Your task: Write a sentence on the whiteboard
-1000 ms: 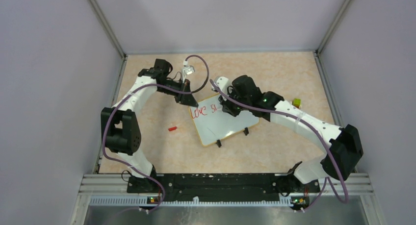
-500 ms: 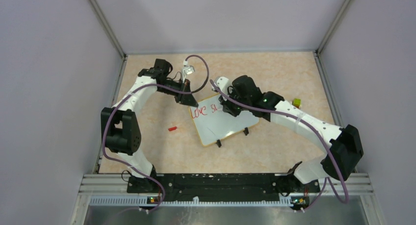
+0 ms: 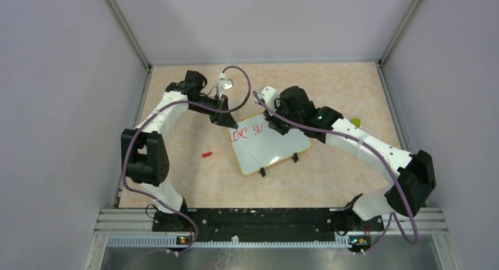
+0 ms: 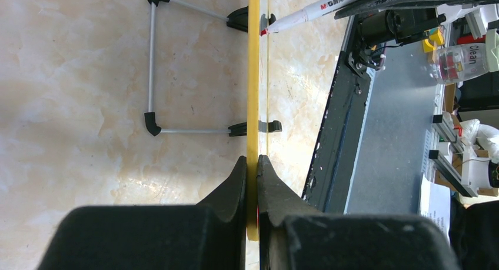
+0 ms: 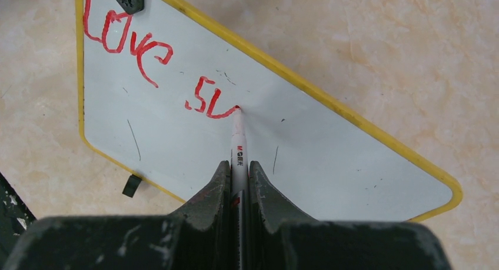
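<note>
Right claw (image 5: 238,167) hiding marker (image 5: 237,135) barrel, whiteboard (image 5: 329,152) sentence (image 5: 157,51) partial ("Love su")

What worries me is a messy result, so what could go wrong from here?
The left gripper pinches only the thin rim of the whiteboard at one corner. Pressure from the marker in the right gripper could pivot or slip the board and skew strokes. The sentence so far reads "Love su" and spans about half the width, so the remaining letters may crowd the far rim.
</note>
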Tool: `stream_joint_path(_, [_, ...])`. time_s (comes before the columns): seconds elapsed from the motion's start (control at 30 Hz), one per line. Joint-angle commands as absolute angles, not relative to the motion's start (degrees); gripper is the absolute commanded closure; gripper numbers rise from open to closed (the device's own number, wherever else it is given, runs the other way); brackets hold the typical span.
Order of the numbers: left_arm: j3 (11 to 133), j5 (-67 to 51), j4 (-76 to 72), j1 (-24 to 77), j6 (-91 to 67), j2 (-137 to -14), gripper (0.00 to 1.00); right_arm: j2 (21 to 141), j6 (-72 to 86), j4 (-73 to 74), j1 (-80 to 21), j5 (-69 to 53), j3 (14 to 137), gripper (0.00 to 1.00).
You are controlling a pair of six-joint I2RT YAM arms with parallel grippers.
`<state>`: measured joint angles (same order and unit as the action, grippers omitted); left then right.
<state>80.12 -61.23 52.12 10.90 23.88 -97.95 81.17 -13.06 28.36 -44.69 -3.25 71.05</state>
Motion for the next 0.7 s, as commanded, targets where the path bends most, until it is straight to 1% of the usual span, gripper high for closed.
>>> stream_joint_path(0.0, [79.05, -59.24, 52.72, 11.95, 23.90, -97.22, 1.00, 81.38, -13.71, 26.17, -43.86, -1.47, 74.42, 1.00])
stream_joint_path(0.67, [79.06, -59.24, 52.74, 11.94, 24.04, -97.23, 1.00, 80.48, -13.09, 27.29, -44.36, -4.62, 68.75, 1.00])
